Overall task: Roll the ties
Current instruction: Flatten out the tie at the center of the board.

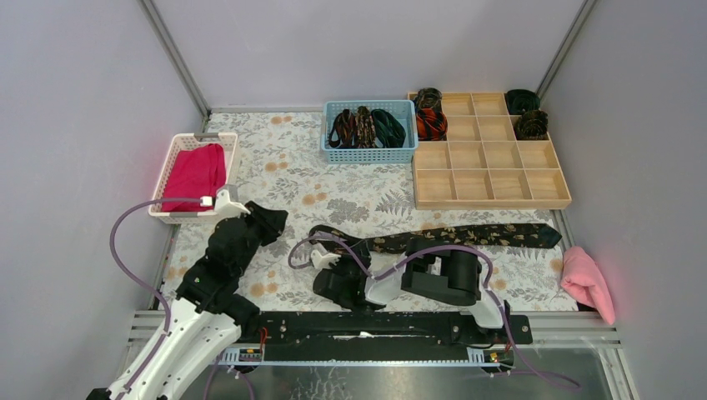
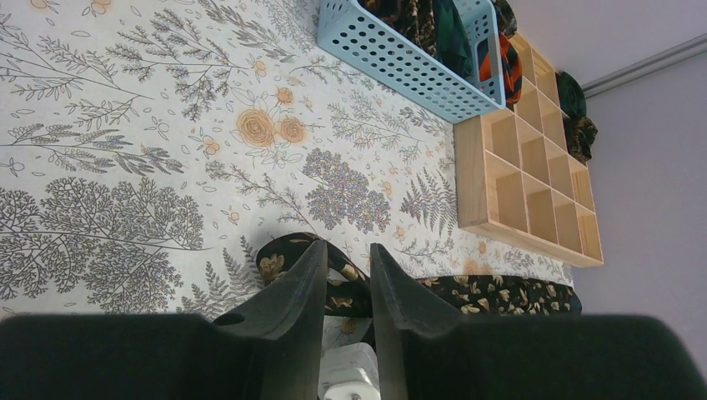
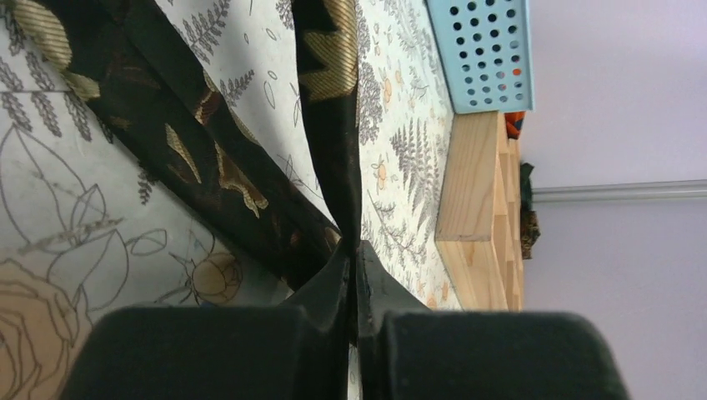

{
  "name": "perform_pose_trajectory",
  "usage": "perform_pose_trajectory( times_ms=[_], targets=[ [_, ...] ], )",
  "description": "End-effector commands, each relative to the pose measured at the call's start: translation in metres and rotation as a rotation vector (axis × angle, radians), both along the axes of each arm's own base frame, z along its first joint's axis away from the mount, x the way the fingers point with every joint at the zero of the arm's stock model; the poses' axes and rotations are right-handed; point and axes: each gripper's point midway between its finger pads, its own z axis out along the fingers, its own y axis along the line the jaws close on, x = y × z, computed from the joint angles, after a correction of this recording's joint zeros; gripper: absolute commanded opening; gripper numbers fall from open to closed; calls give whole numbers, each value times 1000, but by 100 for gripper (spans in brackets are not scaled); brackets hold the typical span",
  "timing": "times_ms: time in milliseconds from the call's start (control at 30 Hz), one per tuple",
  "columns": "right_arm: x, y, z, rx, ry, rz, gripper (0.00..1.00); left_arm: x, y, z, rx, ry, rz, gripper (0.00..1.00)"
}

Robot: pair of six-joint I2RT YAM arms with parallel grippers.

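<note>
A floral-print worktop (image 1: 283,171) sits between plain lilac walls (image 1: 367,42). The black, gold-flecked tie (image 1: 467,236) lies stretched along its near side (one end lifted), pinched in the clenched right gripper (image 3: 354,250). The left gripper (image 2: 346,250) hovers nearby, parted and empty.

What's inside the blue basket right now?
Several dark ties, brown-patterned and dark green, bundled together. Walls of the blue basket and the ties themselves hide its floor; exact count unclear.
</note>
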Motion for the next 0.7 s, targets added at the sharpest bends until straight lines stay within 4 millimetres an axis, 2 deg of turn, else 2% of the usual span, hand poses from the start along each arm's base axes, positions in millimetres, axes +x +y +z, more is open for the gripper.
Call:
perform_pose_trajectory(
  times_ms=[0, 200, 267, 333, 533, 667],
  targets=[
    [6, 5, 13, -10, -101, -31, 0, -3, 4, -11, 14, 22, 9, 32],
    [16, -1, 30, -38, -211, -34, 0, -2, 0, -21, 12, 36, -5, 32],
    [23, -3, 43, -24, -270, -55, 0, -1, -2, -24, 10, 38, -12, 32],
    [28, -8, 47, -79, -306, -79, 0, 0, -4, -26, 11, 43, -19, 32],
    [36, -6, 47, -53, -314, -103, 0, 2, -6, -32, 19, 57, -26, 31],
    [37, -18, 39, -67, -304, -126, 0, 1, -6, -34, 19, 58, -26, 31]
  ],
)
